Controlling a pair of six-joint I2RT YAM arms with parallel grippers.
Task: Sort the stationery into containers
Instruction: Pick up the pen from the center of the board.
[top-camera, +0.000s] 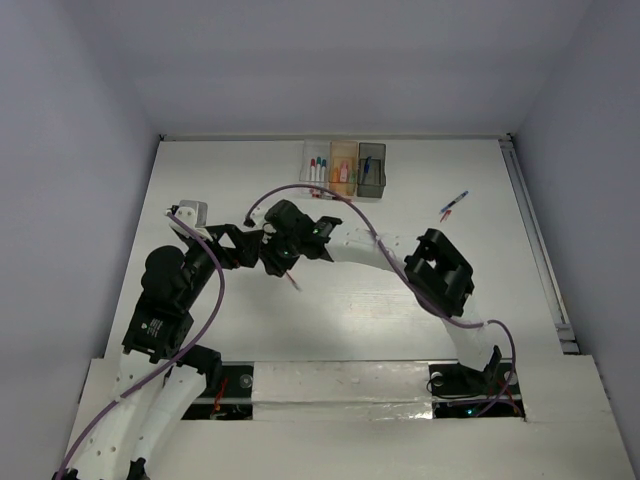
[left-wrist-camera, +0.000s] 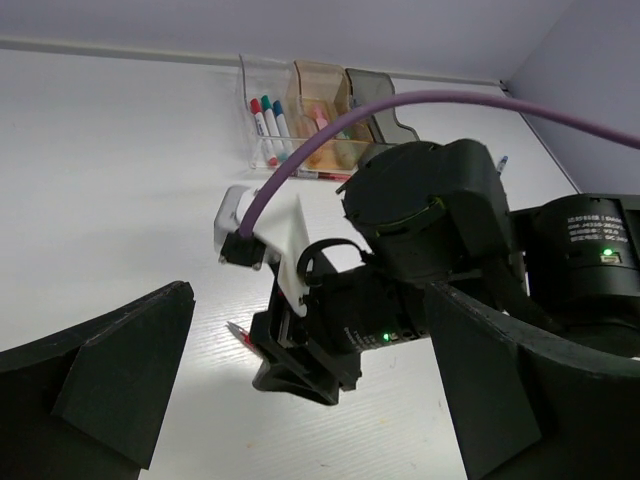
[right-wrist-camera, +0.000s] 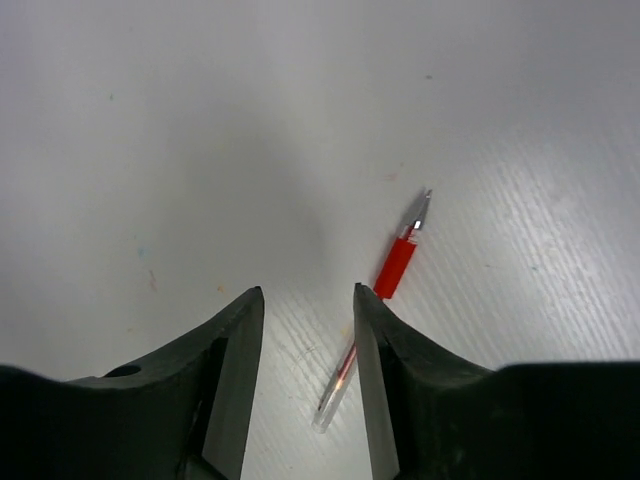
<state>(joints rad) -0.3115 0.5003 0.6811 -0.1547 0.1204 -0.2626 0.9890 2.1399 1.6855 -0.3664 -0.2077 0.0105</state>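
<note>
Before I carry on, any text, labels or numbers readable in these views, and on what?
No text can be read anywhere.
White print on the black motor housing, left wrist view: too small and blurred.
Markers in the clear bin: no legible print.
Red pen: no marking visible.

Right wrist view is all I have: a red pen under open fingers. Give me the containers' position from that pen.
Observer: The top view shows the three containers in a row at the far edge of the table, beyond the red pen and slightly to its right.
Operator: Report what the clear one holds.
Observer: The clear bin holds upright markers capped red, teal and blue.
Operator: List any other loose stationery.
Observer: A second pen lies far to the right, apart from the bins.
</note>
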